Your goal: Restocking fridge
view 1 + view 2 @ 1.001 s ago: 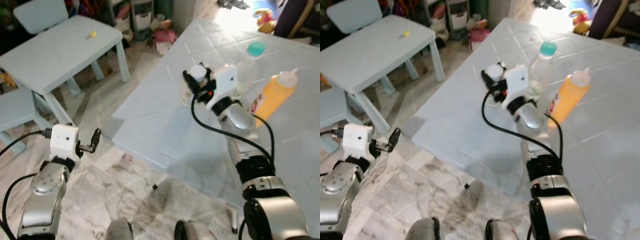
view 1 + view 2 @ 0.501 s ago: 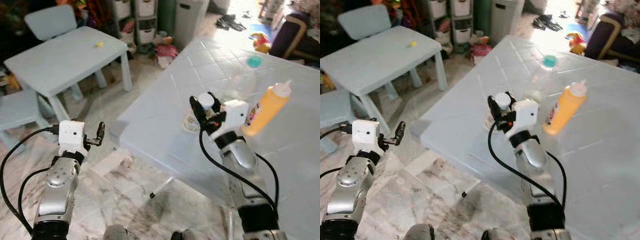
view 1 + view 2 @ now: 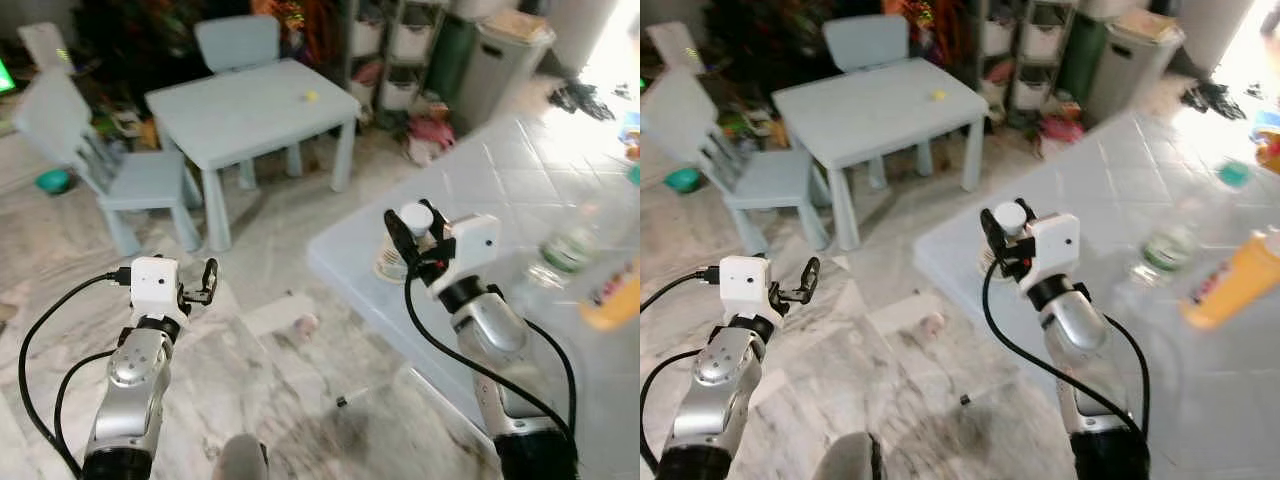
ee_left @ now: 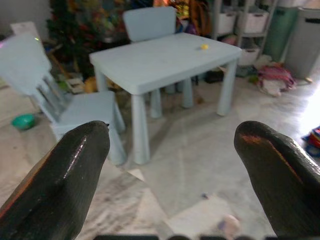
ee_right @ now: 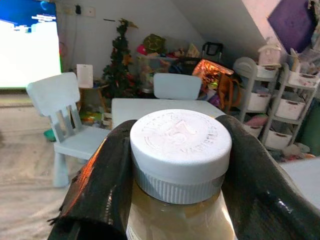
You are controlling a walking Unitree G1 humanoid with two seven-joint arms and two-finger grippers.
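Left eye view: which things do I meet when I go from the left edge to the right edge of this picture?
Pale blue chair → left gripper → small pale blue table → white-capped bottle held by the right gripper → clear bottle with green label → blurred orange bottle.

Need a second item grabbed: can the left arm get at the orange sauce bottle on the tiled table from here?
Probably not. The left gripper hangs open over the floor, while the orange sauce bottle stands far across the tiled table, beyond the right gripper and its white-capped bottle.

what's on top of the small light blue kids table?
On the small light blue plastic table lies one small yellow object near its far edge; too small to identify. The rest of the top looks bare.
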